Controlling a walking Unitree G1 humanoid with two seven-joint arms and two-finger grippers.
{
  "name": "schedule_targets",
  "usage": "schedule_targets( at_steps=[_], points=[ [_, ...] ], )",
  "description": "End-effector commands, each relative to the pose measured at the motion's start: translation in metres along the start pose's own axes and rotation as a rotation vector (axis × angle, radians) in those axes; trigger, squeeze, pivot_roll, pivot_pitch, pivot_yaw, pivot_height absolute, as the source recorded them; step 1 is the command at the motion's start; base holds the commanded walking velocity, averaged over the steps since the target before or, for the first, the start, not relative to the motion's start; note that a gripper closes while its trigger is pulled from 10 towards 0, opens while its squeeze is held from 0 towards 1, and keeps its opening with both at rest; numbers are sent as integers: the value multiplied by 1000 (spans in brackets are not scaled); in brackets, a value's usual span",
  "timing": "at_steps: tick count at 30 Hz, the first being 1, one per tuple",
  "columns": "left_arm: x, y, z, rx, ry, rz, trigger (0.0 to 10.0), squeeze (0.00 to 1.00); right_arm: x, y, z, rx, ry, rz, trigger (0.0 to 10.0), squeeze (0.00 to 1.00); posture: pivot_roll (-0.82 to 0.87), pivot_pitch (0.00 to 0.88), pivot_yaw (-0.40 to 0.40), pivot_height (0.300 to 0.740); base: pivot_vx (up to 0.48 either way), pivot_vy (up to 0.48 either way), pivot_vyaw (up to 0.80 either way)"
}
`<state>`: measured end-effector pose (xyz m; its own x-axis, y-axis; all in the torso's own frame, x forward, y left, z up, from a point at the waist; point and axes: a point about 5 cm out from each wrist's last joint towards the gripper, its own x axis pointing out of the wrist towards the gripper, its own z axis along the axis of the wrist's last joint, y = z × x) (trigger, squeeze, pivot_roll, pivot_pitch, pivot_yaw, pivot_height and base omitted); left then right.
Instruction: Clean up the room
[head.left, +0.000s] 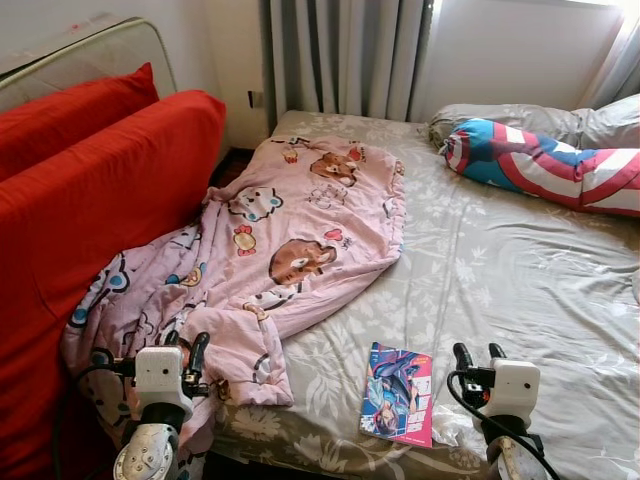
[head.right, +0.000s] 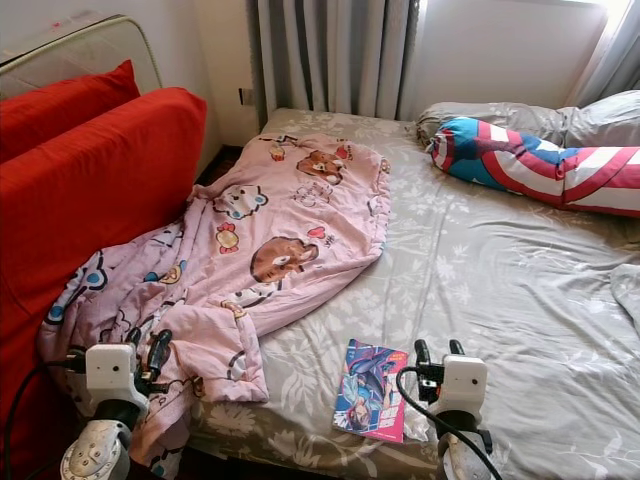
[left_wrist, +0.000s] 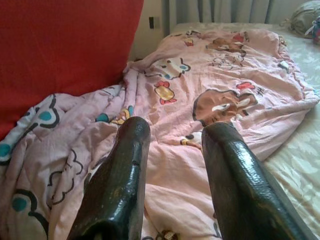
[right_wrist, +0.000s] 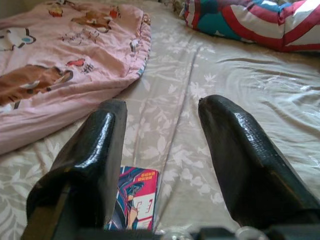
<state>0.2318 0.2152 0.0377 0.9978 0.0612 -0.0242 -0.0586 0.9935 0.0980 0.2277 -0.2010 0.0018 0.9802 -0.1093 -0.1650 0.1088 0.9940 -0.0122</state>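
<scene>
Both grippers, left (head.left: 186, 352) and right (head.left: 478, 353), hover spread before you: one over the pink blanket (head.left: 290, 230), one beside the book (head.left: 398, 393) on the bed (head.left: 500, 270).

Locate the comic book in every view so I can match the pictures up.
Left eye view: comic book lies flat near the bed's front edge, just left of the right hand.
Right eye view: same spot, left of that hand.
Left wrist view: not in it.
Right wrist view: partly hidden behind a black finger.
Shared landmark: the pink cartoon blanket, up and left of the book.
</scene>
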Motion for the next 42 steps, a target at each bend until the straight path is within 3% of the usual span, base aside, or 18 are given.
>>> schedule_targets(
  at_steps=[1, 6, 16, 22, 26, 30, 42],
  points=[
    [1, -4, 3, -1, -3, -16, 10000, 0, 0, 1, 2, -5, -2, 6, 10000, 0, -101, 0, -47, 717, 0, 0, 0],
    [2, -4, 0, -4, 8, -20, 10000, 0, 3, 5, 3, -15, 3, 12, 10000, 0, -105, 0, -43, 687, 0, 0, 0],
    [6, -8, -1, -2, 24, -41, 10000, 0, 10, 17, 7, -51, -5, 109, 10000, 0, -107, 0, -42, 687, 0, 0, 0],
    [8, -1, 1, 11, 21, -21, 10000, 0, 16, 6, 15, -22, -13, 36, 10000, 0, -103, 0, -43, 687, 0, 0, 0],
    [10, 4, 5, 14, 12, 1, 10000, 0, 14, 6, 14, -6, -10, 14, 10000, 0, -96, 34, -40, 657, 0, 0, 0],
    [9, 5, 4, -28, 22, 26, 10000, 0, 12, 8, 12, -5, -10, -12, 10000, 0, -98, 53, -38, 642, 0, 0, 0],
    [10, -3, 7, -11, 16, -5, 10000, 0, 15, 8, 14, -1, -8, -39, 10000, 0, -106, 91, -40, 642, 0, 0, 0]
  ],
)
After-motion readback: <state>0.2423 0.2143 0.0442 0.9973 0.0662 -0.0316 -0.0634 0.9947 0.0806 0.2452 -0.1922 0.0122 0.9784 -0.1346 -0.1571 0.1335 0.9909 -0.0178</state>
